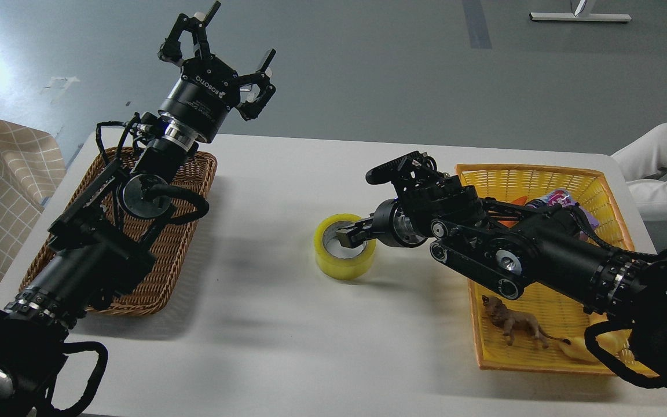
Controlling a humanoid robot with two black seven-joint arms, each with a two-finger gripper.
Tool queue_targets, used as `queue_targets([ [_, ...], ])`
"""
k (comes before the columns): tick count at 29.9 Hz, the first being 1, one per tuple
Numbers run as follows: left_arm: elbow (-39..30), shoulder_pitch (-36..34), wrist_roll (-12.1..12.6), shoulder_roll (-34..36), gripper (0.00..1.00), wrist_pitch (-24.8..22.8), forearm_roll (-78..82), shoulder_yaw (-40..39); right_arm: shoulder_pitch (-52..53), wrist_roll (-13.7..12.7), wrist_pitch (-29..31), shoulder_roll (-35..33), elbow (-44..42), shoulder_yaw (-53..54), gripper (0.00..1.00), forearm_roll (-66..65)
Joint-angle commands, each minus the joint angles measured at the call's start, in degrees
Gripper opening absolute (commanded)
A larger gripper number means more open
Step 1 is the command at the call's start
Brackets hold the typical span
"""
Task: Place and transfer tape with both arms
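Yellow packing tape [345, 246] stood flat on the white table [264, 336] between the wicker basket [162, 272] and the yellow basket [533, 185]. The right gripper [352, 234] reached into its core, one finger inside; clamping could not be confirmed. The left gripper [217, 55] hung raised, fingers spread, presumably awaiting handover.

Centre of the table [264, 347], between the two baskets, is open surface except for the tape [345, 246], standing just left of the right gripper [350, 234]. Left edge is taken by the brown wicker basket [191, 231], overhung by the left arm [131, 214]. Right edge is taken by the yellow basket [524, 174], crossed by the right arm [542, 255]. The front and far edges between the baskets are unobstructed.
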Motion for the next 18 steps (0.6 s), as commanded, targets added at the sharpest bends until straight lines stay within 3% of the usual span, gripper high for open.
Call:
queue_targets([
  [1, 0.0, 0.0, 0.0, 0.01, 0.98, 0.0, 0.0, 0.07, -0.07, 0.0, 0.0, 0.01, 2.14, 4.26, 0.97, 0.13],
  [10, 0.09, 0.09, 0.08, -0.08, 0.98, 0.0, 0.35, 1.04, -1.29, -0.44, 0.0, -0.96, 11.72, 11.12, 0.99, 0.22],
  [18, 0.53, 0.18, 0.08, 0.45, 0.98, 0.0, 0.7, 1.04, -5.16, -0.35, 0.0, -9.92, 20.94, 19.81, 0.99, 0.3],
])
